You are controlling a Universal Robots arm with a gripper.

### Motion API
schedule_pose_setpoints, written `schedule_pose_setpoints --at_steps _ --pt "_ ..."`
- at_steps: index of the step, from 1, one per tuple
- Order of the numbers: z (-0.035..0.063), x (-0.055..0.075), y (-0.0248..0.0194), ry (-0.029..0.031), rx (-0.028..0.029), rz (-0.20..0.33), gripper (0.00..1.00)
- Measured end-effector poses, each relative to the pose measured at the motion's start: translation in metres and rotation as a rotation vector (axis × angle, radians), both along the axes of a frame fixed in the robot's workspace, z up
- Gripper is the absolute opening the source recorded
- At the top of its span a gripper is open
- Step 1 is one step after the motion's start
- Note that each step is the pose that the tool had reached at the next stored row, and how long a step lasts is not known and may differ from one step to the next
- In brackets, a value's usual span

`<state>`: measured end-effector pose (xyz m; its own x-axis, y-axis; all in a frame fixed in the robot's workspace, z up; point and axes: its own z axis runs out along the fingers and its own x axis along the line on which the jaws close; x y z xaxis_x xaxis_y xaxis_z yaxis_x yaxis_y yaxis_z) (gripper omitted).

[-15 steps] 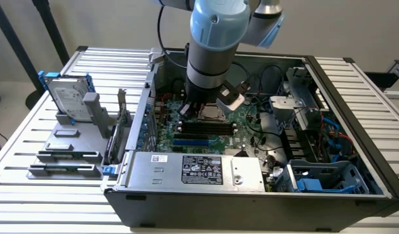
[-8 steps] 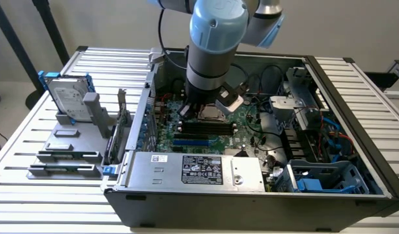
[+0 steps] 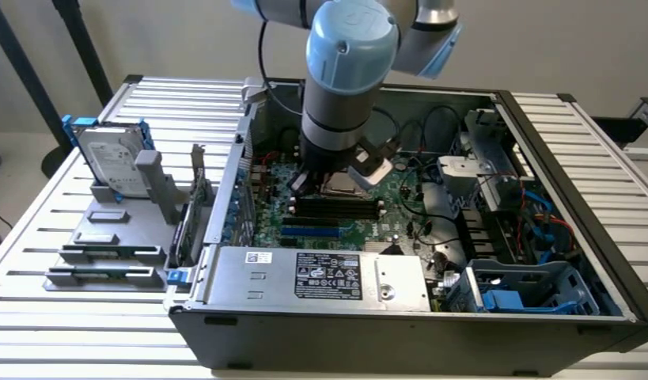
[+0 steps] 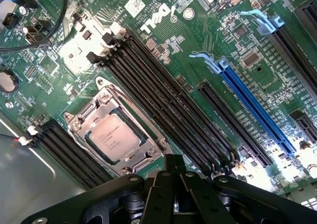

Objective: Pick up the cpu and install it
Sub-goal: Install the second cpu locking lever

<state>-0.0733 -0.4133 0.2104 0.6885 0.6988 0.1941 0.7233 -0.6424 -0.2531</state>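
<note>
Already the big picture: slatted metal table [image 3: 49,261] carries an open Dell tower case [image 3: 408,332], side panel off, and the robot arm [image 3: 345,71] reaches straight down into it over the motherboard [image 3: 355,218]. On the exterior view's left a grey holder rack [image 3: 112,253] keeps the blue-framed hard drive [image 3: 111,162] upright, well apart from the work. Power supply box [image 3: 318,277] sits along the near edge of the case.

Wrist view: green motherboard [image 4: 198,40], long blue expansion slot [image 4: 252,107], black memory slots [image 4: 163,105] running beside the socket. The cpu [image 4: 115,137] lies flat inside the socket frame [image 4: 116,130], silver top up, looks seated square; whether the frame is latched down I can't tell.

Claw [image 4: 173,172] is closed together, empty, hovering just above the board near the socket edge and the ends of the memory slots, not touching the chip.

Risks, as judgement:
- claw tip sits close over the board; any downward drift could scrape slot clips or small parts beside the socket.
- if the chip is only resting, a nudge from the closed tip could skew it and bend socket pins.
- loose black cables [image 3: 430,127] inside the case run near the arm; a sideways swing could snag them.
- case wall is close to the arm, so a wide retreat could clip it.
</note>
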Motion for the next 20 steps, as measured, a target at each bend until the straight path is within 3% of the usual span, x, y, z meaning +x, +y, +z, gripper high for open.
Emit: schedule_pose_setpoints --at_steps 11,20 --pt "-0.0107 -0.001 0.0036 -0.0001 0.0 0.0 0.11" --pt "-0.0125 -0.001 0.0044 0.0 0.0001 0.0 0.11"
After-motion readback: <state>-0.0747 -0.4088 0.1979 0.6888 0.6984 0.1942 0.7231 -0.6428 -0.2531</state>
